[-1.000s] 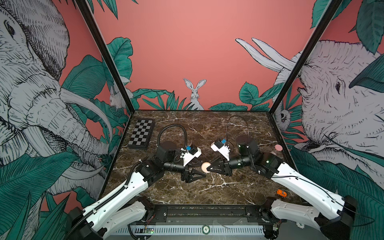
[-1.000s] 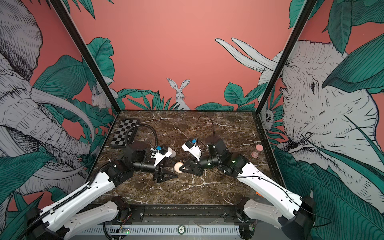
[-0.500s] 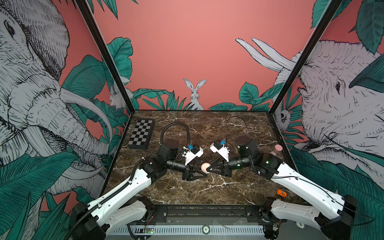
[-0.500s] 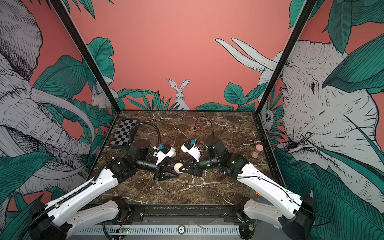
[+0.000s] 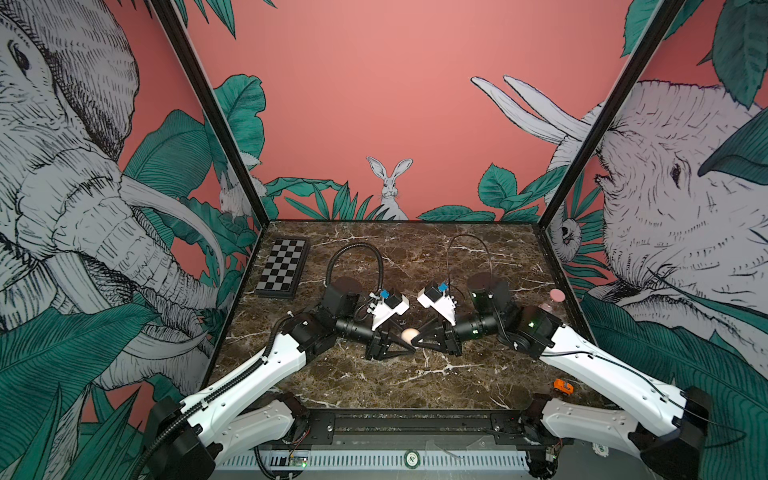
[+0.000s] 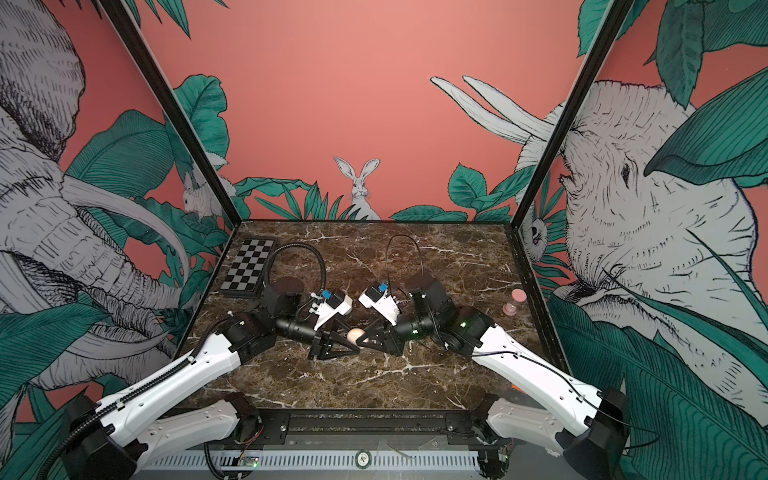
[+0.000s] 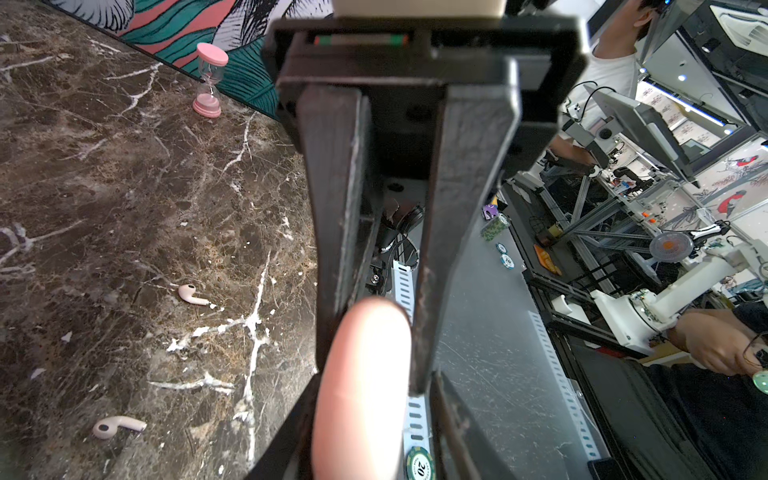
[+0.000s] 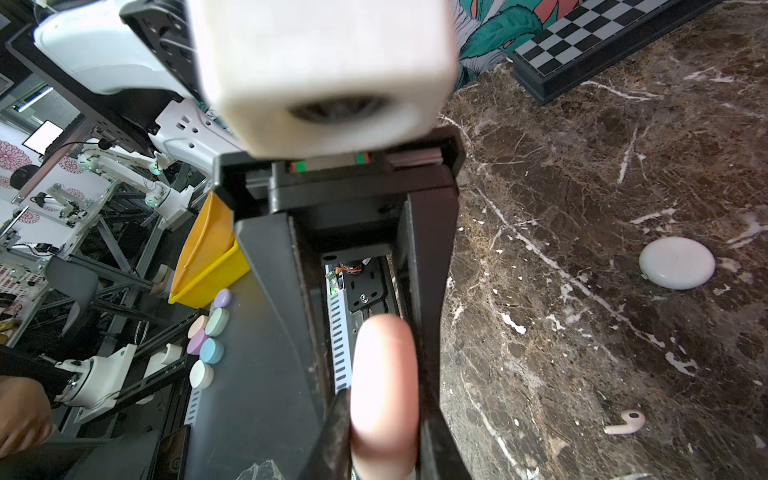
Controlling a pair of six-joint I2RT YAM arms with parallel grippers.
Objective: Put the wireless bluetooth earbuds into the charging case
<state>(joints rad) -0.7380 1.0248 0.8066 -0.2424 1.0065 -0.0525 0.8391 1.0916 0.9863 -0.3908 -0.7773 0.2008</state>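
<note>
- robot arms [image 5: 266, 365]: two, both top views
- earbuds [image 7: 192, 294]: two loose on marble in left wrist view, other earbud [image 7: 118, 427] apart from it; right wrist view catches just one
- round cases: two. peach case [image 5: 409, 333] dead centre in both top views, white case [image 8: 676, 263] flat on marble
- chessboard [image 5: 282, 268]: one, upper left of tabletop
- pink hourglass [image 5: 556, 297]: one, right edge
- tiny orange toy [image 5: 563, 386]: one, lower right
- coloured pucks [image 8: 211, 350] off table: six, looks like

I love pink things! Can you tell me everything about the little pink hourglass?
The hourglass has round pink caps at both ends and clear bulbs, maybe glass, pinched to a thin waist. The pink sand sits in the lower bulb; the upper looks empty. It stands upright on the marble table, close to the painted wall, touching nothing else.
</note>
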